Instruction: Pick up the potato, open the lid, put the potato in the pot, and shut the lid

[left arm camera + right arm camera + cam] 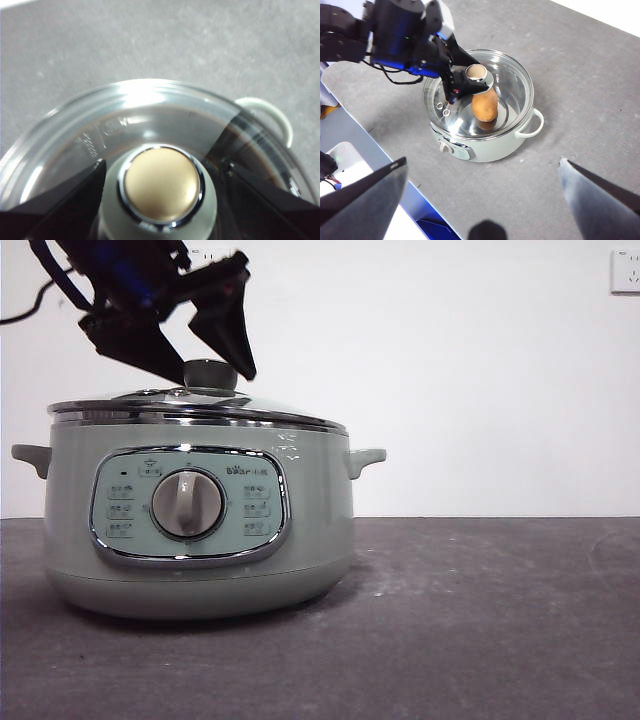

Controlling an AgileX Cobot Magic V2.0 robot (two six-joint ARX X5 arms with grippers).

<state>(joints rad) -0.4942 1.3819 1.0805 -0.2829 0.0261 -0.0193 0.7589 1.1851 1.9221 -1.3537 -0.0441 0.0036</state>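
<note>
The sage-green pot (200,570) stands at the table's left, with the glass lid (150,405) seated on its rim. My left gripper (217,378) is moving up and away; its jaws stand open on either side of the lid's knob (210,373), close to it. In the left wrist view the knob (162,185) sits between the jaws. The right wrist view shows the potato (485,105) inside the pot (490,145) under the lid (515,85). My right gripper (482,162) is open and empty, high above the table.
A white wall stands behind the dark grey table (480,620). A wall socket (625,270) is at the top right. The pot's side handle (365,458) sticks out to the right. The table's edge (385,145) runs close beside the pot.
</note>
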